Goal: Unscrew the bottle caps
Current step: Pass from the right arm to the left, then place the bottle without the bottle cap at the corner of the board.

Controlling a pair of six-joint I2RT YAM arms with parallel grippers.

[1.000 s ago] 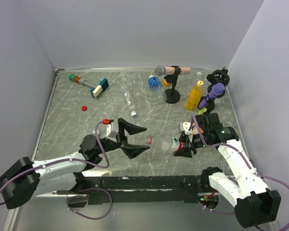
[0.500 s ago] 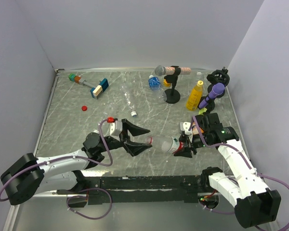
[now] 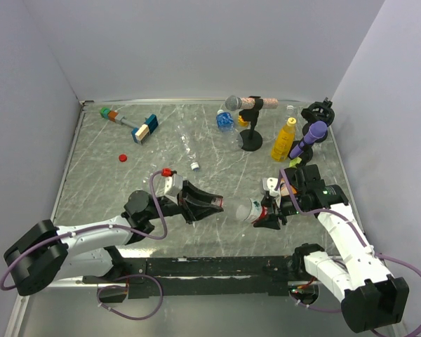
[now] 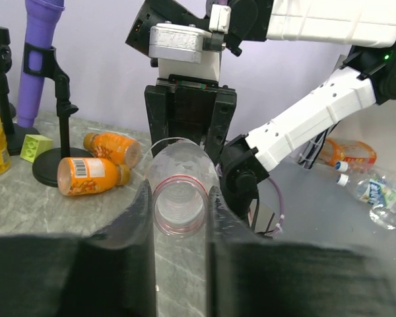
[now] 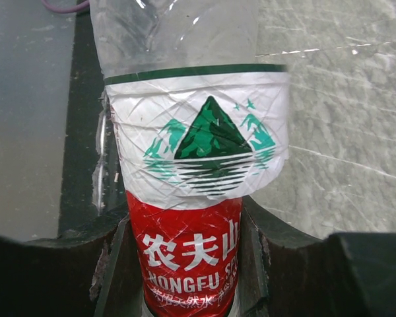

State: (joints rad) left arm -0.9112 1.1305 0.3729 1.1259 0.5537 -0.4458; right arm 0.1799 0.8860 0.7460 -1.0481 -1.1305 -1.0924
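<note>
A clear bottle (image 3: 247, 209) with a red and white label (image 5: 198, 145) lies level between the two arms. My right gripper (image 3: 268, 210) (image 5: 185, 277) is shut on its labelled lower part. My left gripper (image 3: 217, 203) (image 4: 179, 218) is shut on the neck end, one finger (image 4: 135, 224) pressed to each side. That end (image 4: 179, 206) shows a red ring round a see-through circle; I cannot tell whether a cap sits on it. A loose red cap (image 3: 123, 157) lies on the table at the left.
At the back stand a yellow bottle (image 3: 286, 139), a blue-labelled bottle (image 3: 225, 121), a grey microphone (image 3: 233, 103) and a purple microphone (image 3: 312, 135). A clear bottle (image 3: 189, 149) lies mid-table. Two orange bottles (image 4: 92, 175) lie by a green block (image 4: 36, 146). A blue-and-tan block (image 3: 145, 129) lies back left.
My left gripper moved right onto the bottle's neck end and went from wide open to shut on it. The right gripper and the bottle stayed put.
</note>
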